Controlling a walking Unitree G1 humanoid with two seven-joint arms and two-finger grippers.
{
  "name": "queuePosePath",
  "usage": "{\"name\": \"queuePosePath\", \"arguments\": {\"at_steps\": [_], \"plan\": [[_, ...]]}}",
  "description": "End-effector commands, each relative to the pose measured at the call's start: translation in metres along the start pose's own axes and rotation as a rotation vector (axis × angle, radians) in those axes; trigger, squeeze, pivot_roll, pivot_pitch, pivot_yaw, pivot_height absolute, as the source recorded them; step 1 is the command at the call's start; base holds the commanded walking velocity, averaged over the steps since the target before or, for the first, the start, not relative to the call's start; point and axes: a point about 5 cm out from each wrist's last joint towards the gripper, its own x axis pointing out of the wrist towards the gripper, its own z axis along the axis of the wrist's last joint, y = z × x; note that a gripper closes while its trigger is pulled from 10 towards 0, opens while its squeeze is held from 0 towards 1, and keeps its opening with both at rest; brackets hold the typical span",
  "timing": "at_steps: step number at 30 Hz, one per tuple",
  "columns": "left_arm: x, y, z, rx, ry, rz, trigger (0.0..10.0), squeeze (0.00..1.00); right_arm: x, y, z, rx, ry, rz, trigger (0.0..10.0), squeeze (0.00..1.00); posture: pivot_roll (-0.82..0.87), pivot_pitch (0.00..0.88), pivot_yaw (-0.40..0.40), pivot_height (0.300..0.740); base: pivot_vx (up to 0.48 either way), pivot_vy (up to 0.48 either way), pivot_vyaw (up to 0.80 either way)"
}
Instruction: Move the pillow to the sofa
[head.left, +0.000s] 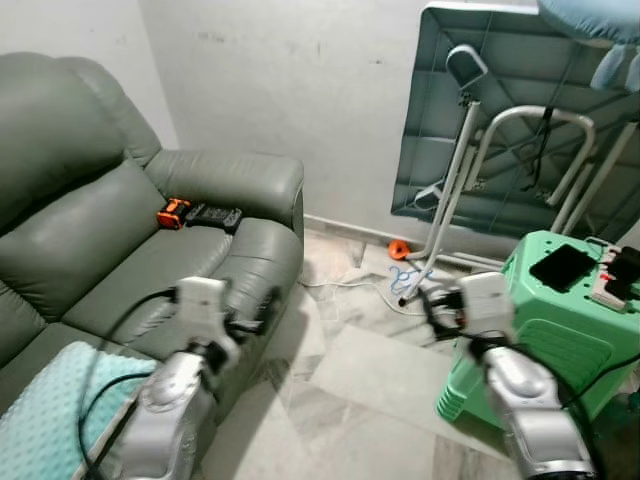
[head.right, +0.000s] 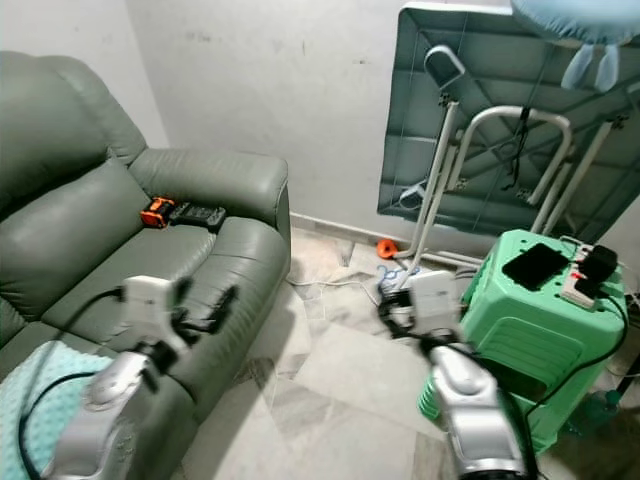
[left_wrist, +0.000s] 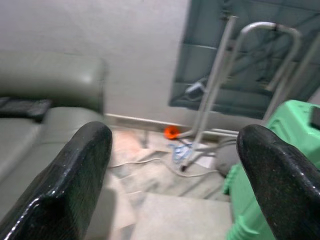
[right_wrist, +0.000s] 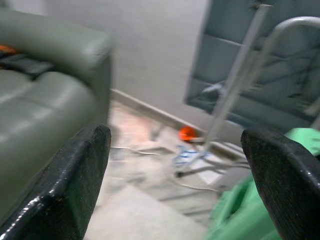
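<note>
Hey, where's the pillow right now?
In the left eye view, the light teal pillow lies on the sofa seat at the lower left, on the robot's left, just beside its left arm.

You will find no readable text, label, brand, number or sign on anything in these views.

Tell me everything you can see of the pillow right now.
The pillow is pale mint, with a dimpled, plush-looking fabric. It lies flat on the grey-green sofa seat, at the near left corner of the head views, cropped by the frame edge. The left arm and its black cable cross over it. Neither gripper holds it.
</note>
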Motion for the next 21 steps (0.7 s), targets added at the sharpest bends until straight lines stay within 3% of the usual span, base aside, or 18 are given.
{"name": "queuePosePath", "arguments": {"at_steps": [1,21], "plan": [[-0.0037,0.0137,0.0057,0.026,-0.008,0.042,10.0,0.00,0.0039,0.0100,0.0092,0.010,-0.034,0.027,10.0,0.00,-0.04,0.000,0.001,0.740,0.480,0.000,0.00],[-0.0017,0.0117,0.0045,0.021,-0.007,0.035,10.0,0.00,0.0046,0.0101,0.0073,0.003,-0.029,0.030,10.0,0.00,-0.04,0.000,-0.003,0.740,0.478,0.000,0.00]]}}
